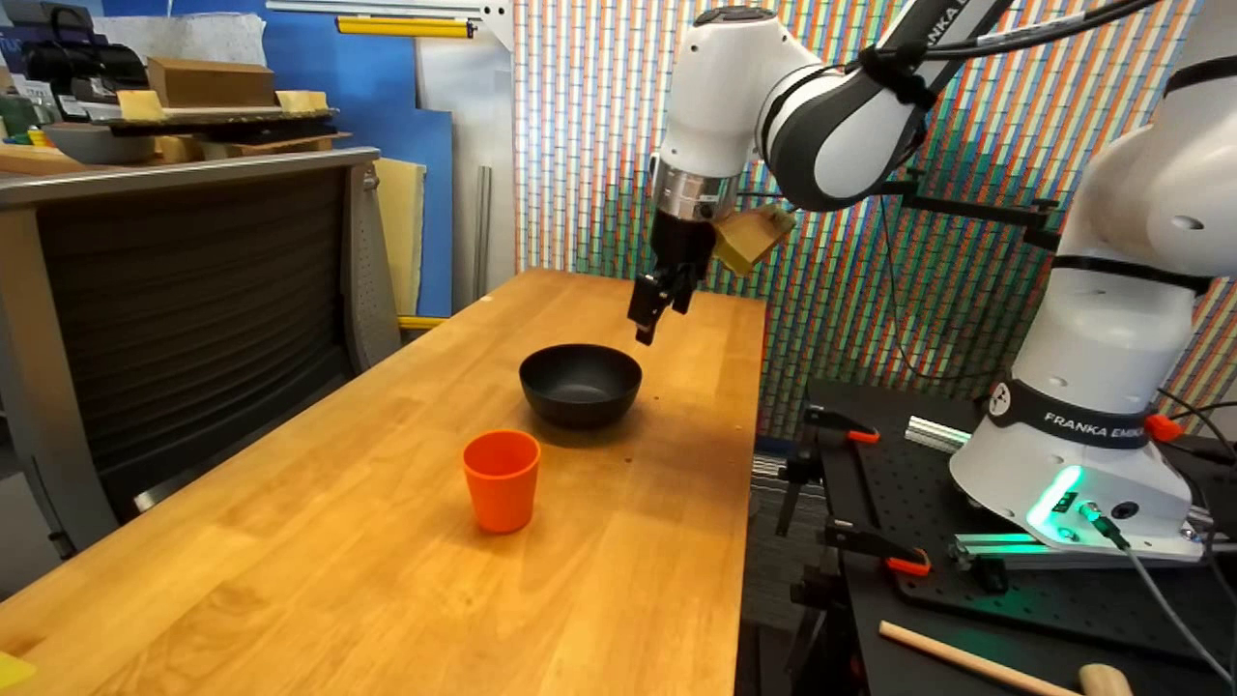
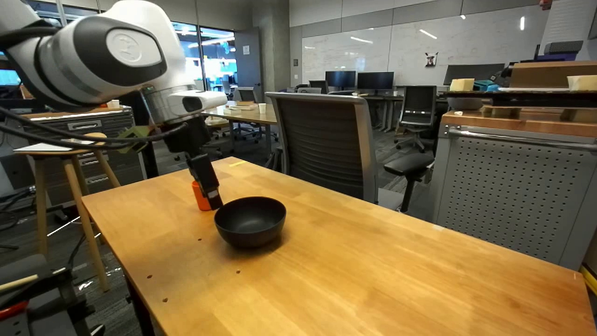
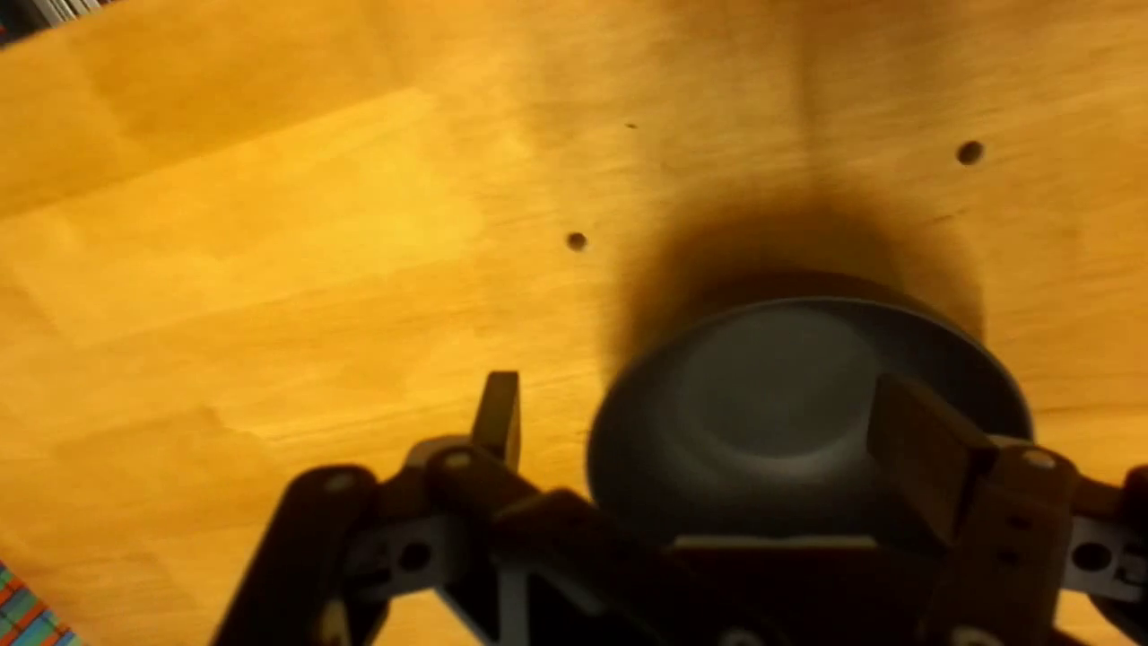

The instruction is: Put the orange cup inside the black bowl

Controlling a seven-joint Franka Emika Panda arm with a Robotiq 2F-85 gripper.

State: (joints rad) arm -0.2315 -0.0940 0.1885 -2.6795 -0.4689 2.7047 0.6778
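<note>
Jaws spread wide, 2 flat pads (image 3: pixel 928 453) apart, the gripper (image 3: pixel 695 381) hangs near the round, matte bowl (image 1: pixel 580 387); the smooth, tapered cup (image 1: pixel 501 488) stands upright near it on the grained wooden table (image 1: pixel 618 580).

"Are we in an office? We see monitors (image 2: pixel 375 80), a whiteboard (image 2: pixel 350 56), chairs (image 2: pixel 322 144)."
"Half office, we'd say, but more a robotics lab: we also see a robot (image 2: pixel 116 60), clamps (image 1: pixel 870 539) and a perforated plate (image 1: pixel 908 503)."
</note>
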